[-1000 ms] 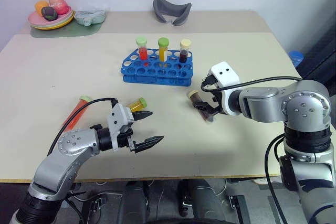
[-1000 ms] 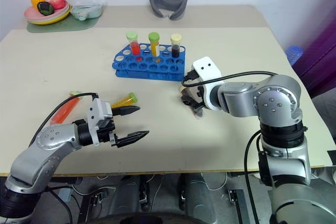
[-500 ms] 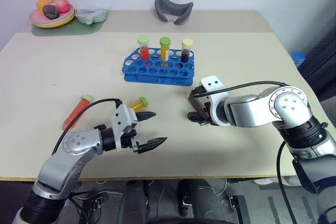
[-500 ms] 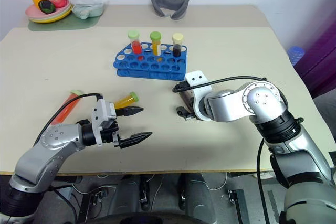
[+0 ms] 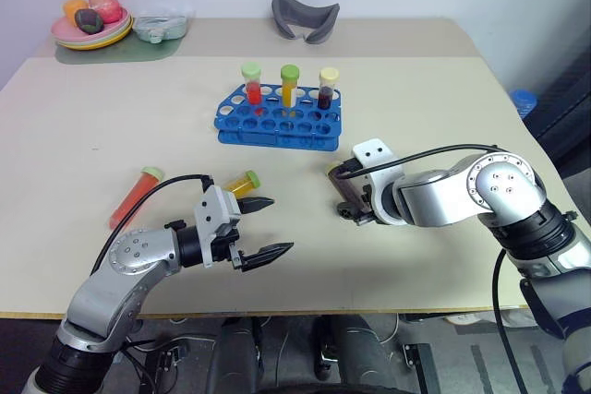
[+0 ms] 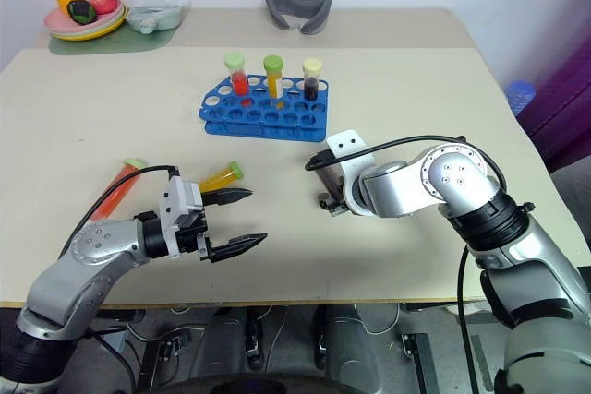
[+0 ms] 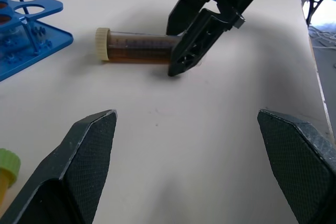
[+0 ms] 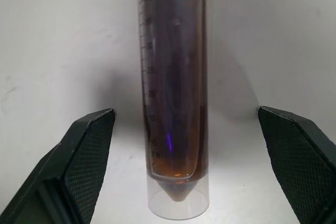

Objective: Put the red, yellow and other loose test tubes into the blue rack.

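While left claw (image 5: 261, 226) stays still, open, right claw (image 7: 185, 51) has lowered, open, straddling brown tube (image 7: 137, 46) lying on bench (image 5: 443, 99); cream cap, near blue rack (image 5: 278, 121).

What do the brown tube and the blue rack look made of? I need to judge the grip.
Brown tube: likely clear, glossy plastic; printed graduations and liquid show through, cream cap. Blue rack: probably moulded opaque plastic, uniform bright colour, slight sheen.
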Controlling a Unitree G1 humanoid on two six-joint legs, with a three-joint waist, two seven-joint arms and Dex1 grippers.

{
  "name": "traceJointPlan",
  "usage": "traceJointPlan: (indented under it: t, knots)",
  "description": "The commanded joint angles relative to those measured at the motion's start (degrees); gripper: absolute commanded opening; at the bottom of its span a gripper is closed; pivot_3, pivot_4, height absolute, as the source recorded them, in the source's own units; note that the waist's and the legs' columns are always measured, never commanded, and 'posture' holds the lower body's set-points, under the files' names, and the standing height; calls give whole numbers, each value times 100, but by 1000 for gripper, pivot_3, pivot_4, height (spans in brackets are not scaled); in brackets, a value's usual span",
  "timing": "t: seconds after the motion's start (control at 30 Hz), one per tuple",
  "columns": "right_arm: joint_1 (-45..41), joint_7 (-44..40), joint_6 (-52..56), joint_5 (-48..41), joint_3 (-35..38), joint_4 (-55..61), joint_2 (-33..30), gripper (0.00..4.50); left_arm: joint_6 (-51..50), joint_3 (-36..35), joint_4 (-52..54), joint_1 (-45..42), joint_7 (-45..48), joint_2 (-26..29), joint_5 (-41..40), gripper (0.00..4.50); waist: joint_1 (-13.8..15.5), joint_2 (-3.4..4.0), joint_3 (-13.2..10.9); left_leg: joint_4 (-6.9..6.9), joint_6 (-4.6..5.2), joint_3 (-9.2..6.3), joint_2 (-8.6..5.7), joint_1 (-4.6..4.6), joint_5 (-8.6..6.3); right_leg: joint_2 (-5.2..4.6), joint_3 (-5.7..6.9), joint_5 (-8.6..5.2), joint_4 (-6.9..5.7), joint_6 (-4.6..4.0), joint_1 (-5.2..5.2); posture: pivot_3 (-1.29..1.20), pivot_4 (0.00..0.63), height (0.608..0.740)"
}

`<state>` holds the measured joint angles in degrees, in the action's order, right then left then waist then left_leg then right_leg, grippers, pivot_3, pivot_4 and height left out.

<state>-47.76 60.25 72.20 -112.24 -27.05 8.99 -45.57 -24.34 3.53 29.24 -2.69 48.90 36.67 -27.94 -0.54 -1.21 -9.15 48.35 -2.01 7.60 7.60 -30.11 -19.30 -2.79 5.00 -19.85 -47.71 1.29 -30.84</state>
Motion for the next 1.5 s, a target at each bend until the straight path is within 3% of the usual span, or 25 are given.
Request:
traceJointPlan:
  t: [0.03,0.3,0.57,1.03,1.13,1.23,1.5]
  knots:
    - [-323,-203,207,-76,-189,-138,-149,4405,70,-63,81,-35,41,20,-23,4354,-2,0,0,0,0,0,0,0,0,0,0,0,0,0,0,0,150,660]
    - [-1255,-851,904,-76,-814,-1329,72,4405,79,-22,-42,-197,98,-25,-31,4354,-2,1,0,0,7,0,0,-1,-4,1,1,0,0,0,-1,0,150,660]
    - [-1651,-1004,1203,-76,-1030,-2362,456,4405,175,-24,-30,-72,100,-78,31,4354,-19,1,27,0,9,-1,1,0,-5,1,2,0,0,-1,0,0,150,660]
    - [-1738,-990,1317,-75,-1197,-2352,563,4405,275,-34,-33,48,89,-118,82,4354,-20,2,51,0,12,-2,1,1,-7,1,2,0,0,-1,1,0,150,660]
    - [-1744,-986,1306,-75,-1223,-2295,566,3583,282,-39,-38,53,100,-125,96,4500,-21,3,53,0,13,-2,1,1,-7,1,2,0,0,0,1,0,150,660]
    - [-1784,-1029,1300,-75,-1206,-2258,591,2159,292,-51,-49,56,111,-126,98,4500,-21,3,54,-1,14,-2,1,1,-8,2,2,0,0,-1,1,0,150,660]
    - [-1794,-1027,1258,-75,-1197,-2154,581,2159,359,-51,-105,54,144,-120,114,4500,-20,4,53,-1,14,-2,1,0,-8,1,2,0,0,-1,1,0,150,660]
